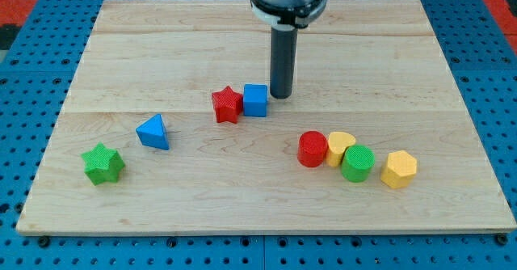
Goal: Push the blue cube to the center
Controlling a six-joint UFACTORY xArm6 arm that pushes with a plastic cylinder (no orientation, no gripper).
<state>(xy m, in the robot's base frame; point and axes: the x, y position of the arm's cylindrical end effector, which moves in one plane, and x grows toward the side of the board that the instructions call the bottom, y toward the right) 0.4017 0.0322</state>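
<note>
The blue cube [255,100] sits on the wooden board [266,181] a little left of the board's middle. A red star [227,104] touches its left side. My tip [280,96] is at the end of the dark rod, just right of the blue cube's upper right corner, very close to it; I cannot tell if it touches.
A blue triangle [153,132] and a green star [102,164] lie at the lower left. At the lower right a red cylinder [313,149], a yellow heart [340,147], a green cylinder [357,163] and a yellow hexagon [398,169] stand in a row.
</note>
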